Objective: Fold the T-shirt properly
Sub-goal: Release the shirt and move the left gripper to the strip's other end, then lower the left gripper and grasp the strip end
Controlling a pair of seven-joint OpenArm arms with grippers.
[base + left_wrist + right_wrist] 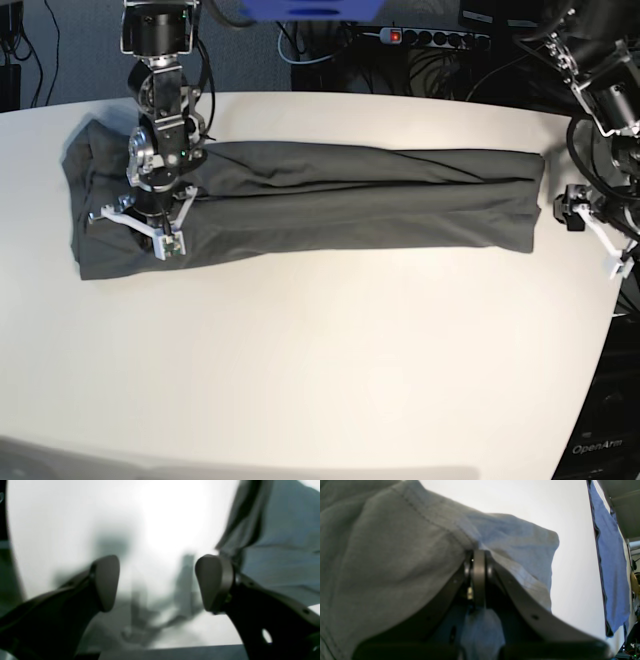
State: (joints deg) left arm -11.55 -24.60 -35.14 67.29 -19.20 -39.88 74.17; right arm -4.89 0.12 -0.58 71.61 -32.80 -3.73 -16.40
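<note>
- My left pincer is hanging spread wide with nothing between its pads, just off the shirt's end by the table edge; the picture there is blurring, so I am not telling whether it is touching the cloth.
- My right pincer is pressing its jaws together on a pinch of the shirt, with cloth draping over both sides of it and a tongue of fabric showing below.
- The shirt is lying across the far half of the white table as a long, narrow band, already folded lengthwise, with a bulkier bunch at my right pincer's end.
- It is looking dark charcoal-grey, soft and creased, with a stitched hem running past my right jaws.
- I am judging it light, limp and not slippery: it is going to sag and drag, not hold a shape.
- I am reckoning the best hold is at the corners of each short end, gripping all layers together.
</note>
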